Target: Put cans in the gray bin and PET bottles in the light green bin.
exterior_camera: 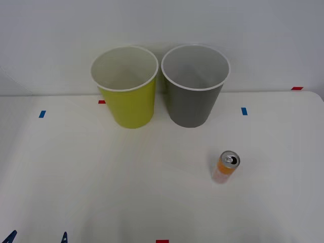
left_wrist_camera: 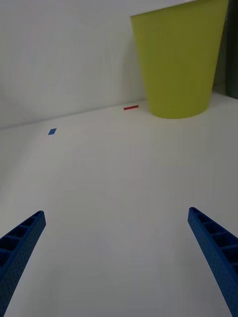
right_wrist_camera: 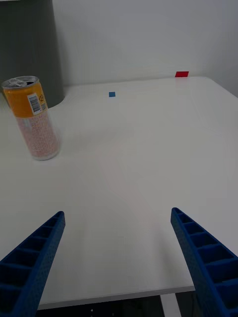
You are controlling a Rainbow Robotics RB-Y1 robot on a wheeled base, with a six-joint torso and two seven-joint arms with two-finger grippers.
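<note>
Both grippers' blue fingers point(right_wrist_camera: 34, 257) spread, empty; the can point(exterior_camera: 226, 166) stands upright on the worktop point(exterior_camera: 101, 192) before the gray bin point(exterior_camera: 194, 91), probably light, thin-walled, best pinched mid-body

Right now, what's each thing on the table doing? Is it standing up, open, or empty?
can: standing upright on the table, top already opened
green bin: upright, nothing seen inside
gray bin: upright, nothing seen inside
left gripper: open, holding nothing
right gripper: open, holding nothing
</note>
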